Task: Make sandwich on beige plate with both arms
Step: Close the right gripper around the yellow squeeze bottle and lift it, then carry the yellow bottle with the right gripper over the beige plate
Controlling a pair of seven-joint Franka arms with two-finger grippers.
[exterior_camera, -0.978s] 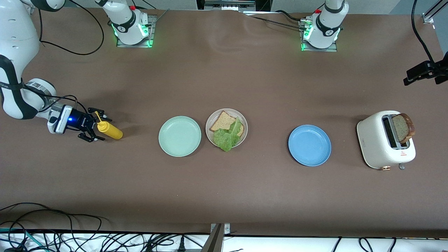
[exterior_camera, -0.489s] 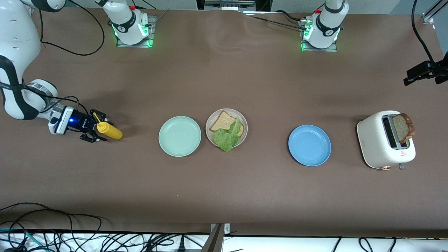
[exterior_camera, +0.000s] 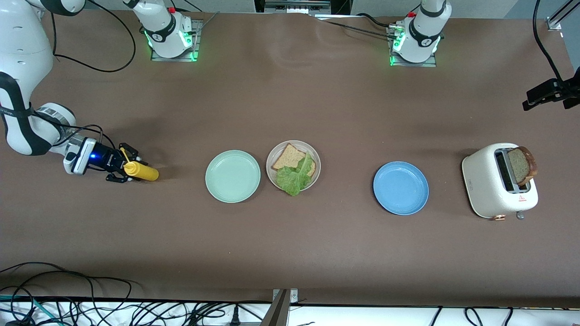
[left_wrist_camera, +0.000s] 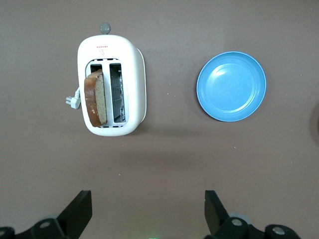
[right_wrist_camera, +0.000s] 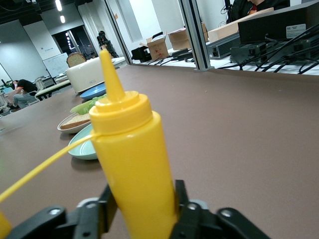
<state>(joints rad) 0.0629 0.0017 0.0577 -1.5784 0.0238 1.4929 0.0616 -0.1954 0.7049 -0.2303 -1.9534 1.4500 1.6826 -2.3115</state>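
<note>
In the front view, my right gripper is sitting low at the middle left of the frame, its fingers closing on both sides of the yellow mustard bottle standing on the table. My right arm is running off the left edge, so much of it is cut off. At centre, the beige plate is carrying one bread slice with a lettuce leaf lying over it and hanging past the rim; the leaf is hiding part of the bread. A mint green plate is lying just beside it, a blue plate farther right, and a white toaster at the right with a second bread slice sticking out of one slot.

In the left wrist view, my left gripper is hovering over bare table, fingers wide apart, only their tips showing at the bottom edge. The toaster is at upper left, the blue plate at upper right.

In the right wrist view, the bottle is filling the centre, between my fingers, its base hidden by them. The plates are showing small and partly hidden at the left.
</note>
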